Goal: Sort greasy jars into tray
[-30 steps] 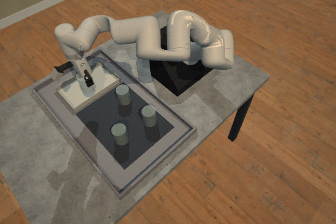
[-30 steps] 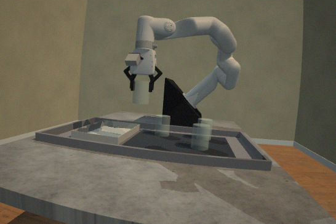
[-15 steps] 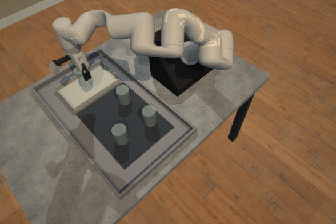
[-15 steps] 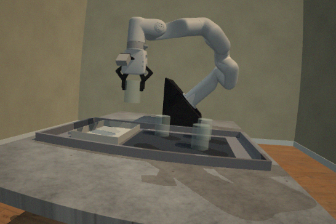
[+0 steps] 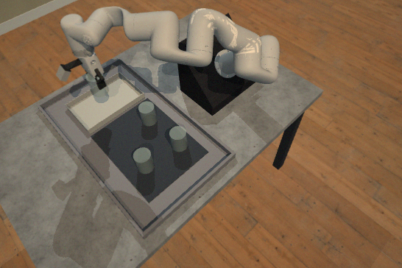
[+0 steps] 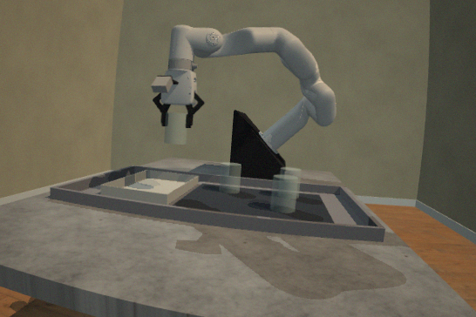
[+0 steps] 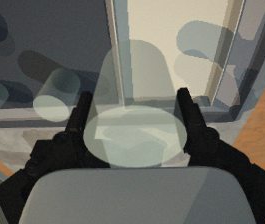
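My gripper (image 5: 98,83) (image 6: 177,124) (image 7: 135,102) is shut on a pale glass jar (image 5: 100,95) (image 6: 176,134) (image 7: 135,137), one finger on each side of its upper part. The jar hangs upright, well above the cream tray (image 5: 79,120) (image 6: 135,195) (image 7: 153,20). Three other glass jars stand upright on the dark mat (image 5: 118,150) (image 6: 205,199) (image 7: 68,30): one jar (image 5: 148,114) (image 6: 230,178) near the tray, one jar (image 5: 179,140) (image 6: 295,179) toward the arm's side, and one jar (image 5: 143,161) (image 6: 282,197) on the opposite side. No grease can be seen.
A low grey rim (image 5: 92,176) (image 6: 218,220) surrounds mat and tray on the steel table top (image 5: 22,139) (image 6: 109,243). The black arm base (image 5: 210,91) (image 6: 253,156) stands outside that rim. The tray holds no jar.
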You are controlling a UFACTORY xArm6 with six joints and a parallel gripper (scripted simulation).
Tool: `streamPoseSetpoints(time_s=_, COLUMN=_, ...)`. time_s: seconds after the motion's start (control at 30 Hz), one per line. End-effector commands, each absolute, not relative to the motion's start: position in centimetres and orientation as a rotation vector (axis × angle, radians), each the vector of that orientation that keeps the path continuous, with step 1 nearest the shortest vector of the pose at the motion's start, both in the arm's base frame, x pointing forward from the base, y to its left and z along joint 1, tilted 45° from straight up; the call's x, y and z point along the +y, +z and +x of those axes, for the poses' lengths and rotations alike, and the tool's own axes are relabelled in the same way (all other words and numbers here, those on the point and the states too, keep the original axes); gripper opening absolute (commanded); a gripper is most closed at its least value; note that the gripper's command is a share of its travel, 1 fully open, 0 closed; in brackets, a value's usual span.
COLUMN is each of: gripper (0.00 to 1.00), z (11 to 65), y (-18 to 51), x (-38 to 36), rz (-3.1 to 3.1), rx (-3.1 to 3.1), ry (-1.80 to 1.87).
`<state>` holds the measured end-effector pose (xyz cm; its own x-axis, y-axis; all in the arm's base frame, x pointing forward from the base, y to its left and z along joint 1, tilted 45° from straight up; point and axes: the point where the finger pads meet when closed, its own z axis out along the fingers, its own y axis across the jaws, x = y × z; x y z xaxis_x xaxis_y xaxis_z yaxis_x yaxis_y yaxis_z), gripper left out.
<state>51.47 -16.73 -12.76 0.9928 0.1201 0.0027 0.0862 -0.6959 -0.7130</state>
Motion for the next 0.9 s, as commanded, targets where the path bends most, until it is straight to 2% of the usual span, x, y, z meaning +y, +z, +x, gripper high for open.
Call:
streamPoseSetpoints(time_s=0.0, gripper=0.0, z=51.3, y=-13.6, x=-17.9, rz=-2.346, rx=-0.142, ry=0.053)
streamPoseSetpoints(time_s=0.87, gripper=0.0, z=50.0, y=-17.4, x=-21.9, rz=-2.346, rx=-0.142, ry=0.053)
